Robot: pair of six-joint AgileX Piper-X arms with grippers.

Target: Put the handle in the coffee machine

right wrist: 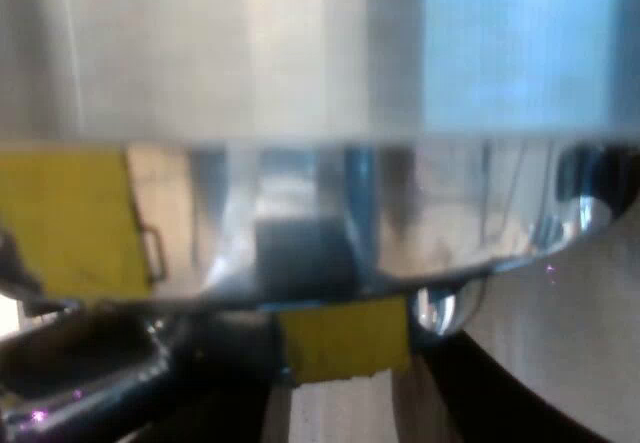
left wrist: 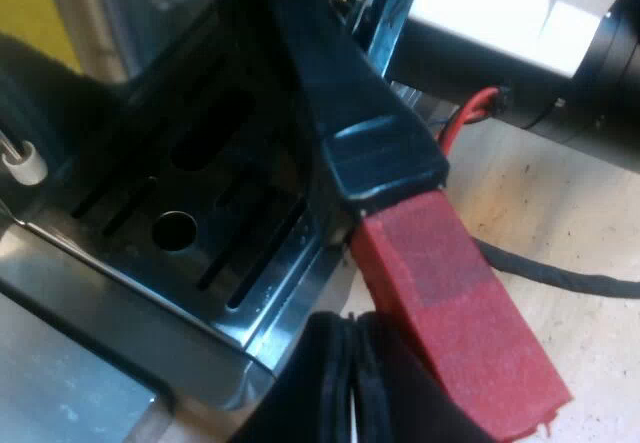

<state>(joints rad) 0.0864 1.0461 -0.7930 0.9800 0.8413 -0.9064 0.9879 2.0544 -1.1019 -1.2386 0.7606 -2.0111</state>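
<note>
One handle (left wrist: pixel 350 113), black with a red end (left wrist: pixel 450 313), slanting over the tray (left wrist: pixel 200 283) of the machine (left wrist: pixel 100 23); long axis from eleven o'clock, up at its front, down to five o'clock. Left gripper (left wrist: pixel 345 388) close under the red end, at about seven o'clock from it, so nearest that tip. Cannot tell whether clamped on it or merely alongside; probably calls for a push along the axis toward eleven.

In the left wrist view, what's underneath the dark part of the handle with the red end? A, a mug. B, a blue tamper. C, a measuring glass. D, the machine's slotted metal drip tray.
D: the handle runs above the drip tray, whose slots and round hole show beside it.
</note>
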